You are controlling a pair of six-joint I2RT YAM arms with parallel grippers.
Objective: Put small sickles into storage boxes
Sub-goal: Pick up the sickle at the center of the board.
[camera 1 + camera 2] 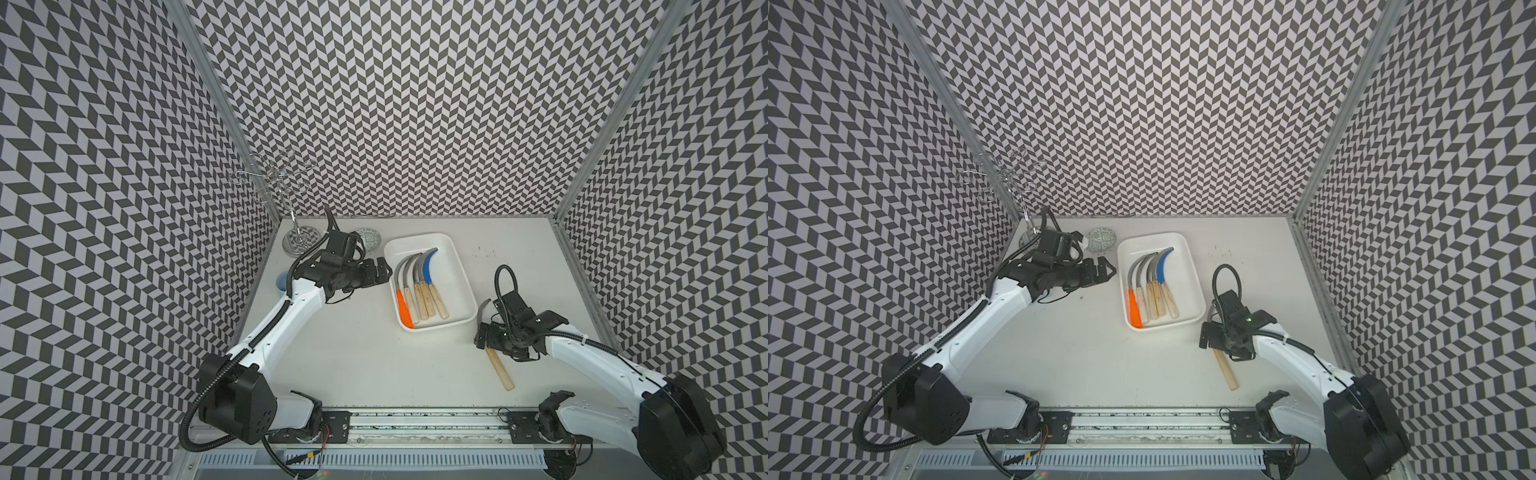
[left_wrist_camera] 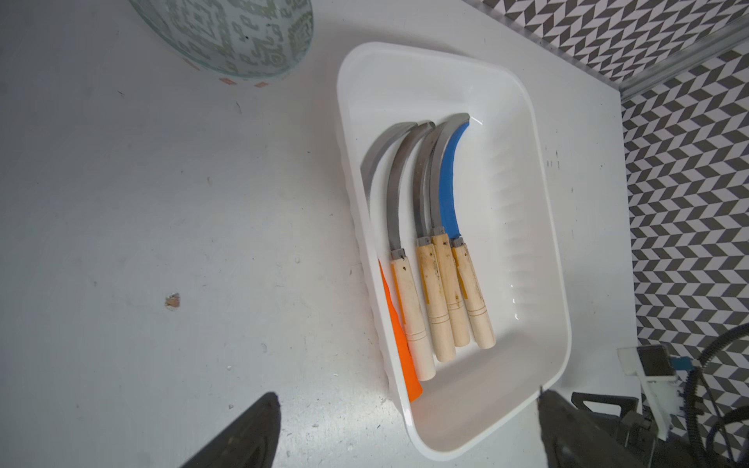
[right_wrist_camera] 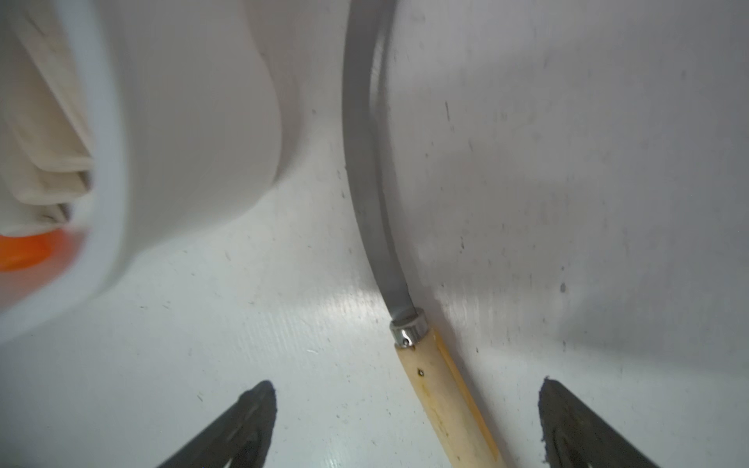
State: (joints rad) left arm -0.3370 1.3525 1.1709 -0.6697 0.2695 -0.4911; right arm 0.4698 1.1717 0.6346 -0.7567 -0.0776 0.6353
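**Last sickle on the table, R fingers open across its handle**

R gripper (image 3: 405, 387): fingers (image 3: 251, 421) spread wide, one each side of the pale wood handle. Not pinching it yet, going by the wrist view. Prob. lined up there bc the handle is the thick, safe part to grab; the blade lies thin and flat on the table (image 1: 353, 353).

L gripper (image 2: 407, 399): fingers also spread, nothing btwn them. It hangs just beside the tray's long side, clear of the R arm's work.

The last sickle (image 1: 500, 370) lies on the table just off the tray's near corner, grey curved blade toward the tray, handle toward the robot.

The tray (image 1: 430, 237) holds the five sickles (image 1: 422, 291) side by side, blades curving the same way, handles toward the robot. They're packed to one side, so there looks to be room for no. six. There's the orange-handled sickle (image 2: 399, 336) and the blue-bladed sickle (image 2: 448, 182); the rest are grey w/ pale wood.
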